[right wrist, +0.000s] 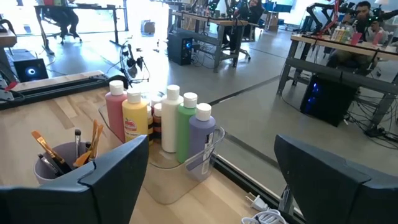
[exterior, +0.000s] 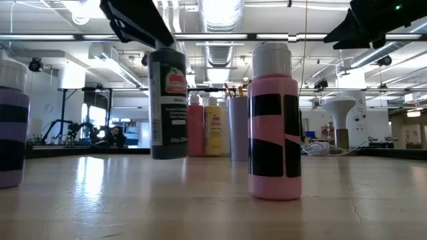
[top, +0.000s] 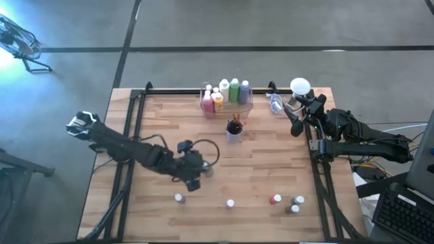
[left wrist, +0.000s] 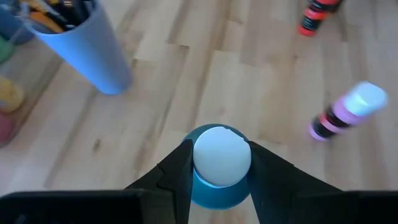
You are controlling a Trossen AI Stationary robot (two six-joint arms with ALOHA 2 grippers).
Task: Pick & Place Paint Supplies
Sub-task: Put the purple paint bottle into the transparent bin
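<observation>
Bottle (left wrist: 217, 165), white-capped, sits pinched at the cap by the left gripper (left wrist: 219, 163) near mid-table. Advised: lift straight, keep upright, carry to the far clear bin (top: 226, 108). Right gripper (right wrist: 211, 180) waits far right, spread.

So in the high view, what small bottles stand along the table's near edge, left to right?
White-capped bottle → second white-capped bottle → red bottle → two more white-capped bottles close together.

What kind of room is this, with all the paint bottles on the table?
Probably a robot lab or workshop. A wooden table carries two robot arms, people sit at desks with computers behind it, and bare pipes and lights run along the ceiling.
</observation>
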